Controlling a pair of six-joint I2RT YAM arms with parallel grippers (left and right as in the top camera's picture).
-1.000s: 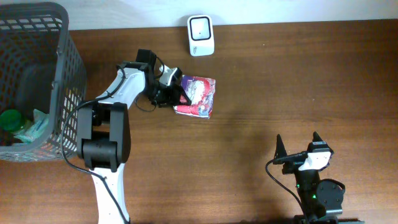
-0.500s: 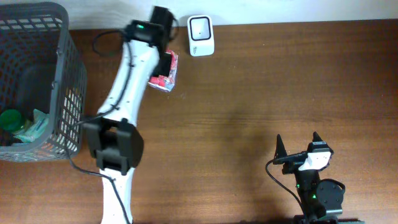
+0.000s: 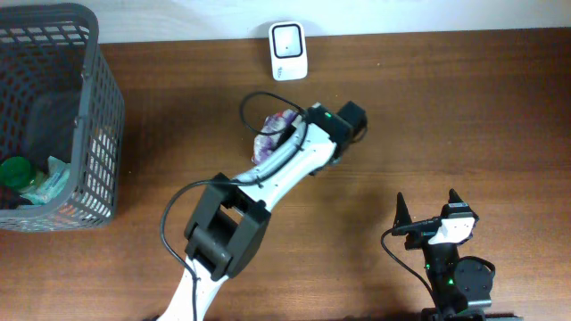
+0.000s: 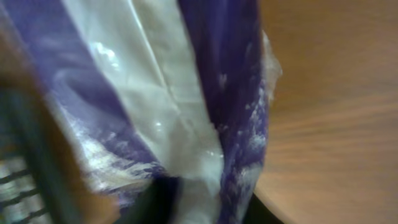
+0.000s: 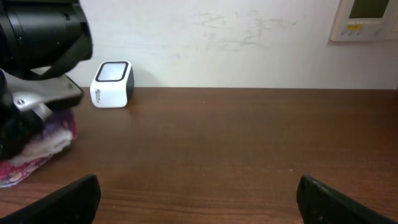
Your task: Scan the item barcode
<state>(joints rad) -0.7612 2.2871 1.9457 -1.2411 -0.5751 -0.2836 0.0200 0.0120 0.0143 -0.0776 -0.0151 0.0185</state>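
Spanning the middle of the overhead frame, the left arm ends with the left pincer at the purple-and-white packet. Packet is just below the white scanner at top centre, near it but not touching. Right wrist view shows it held up off the table. Left wrist view is blurred and the packet fills it. Right pincer is at lower right, spread wide and holding nothing. Grey mesh basket is upper left with a green item inside.
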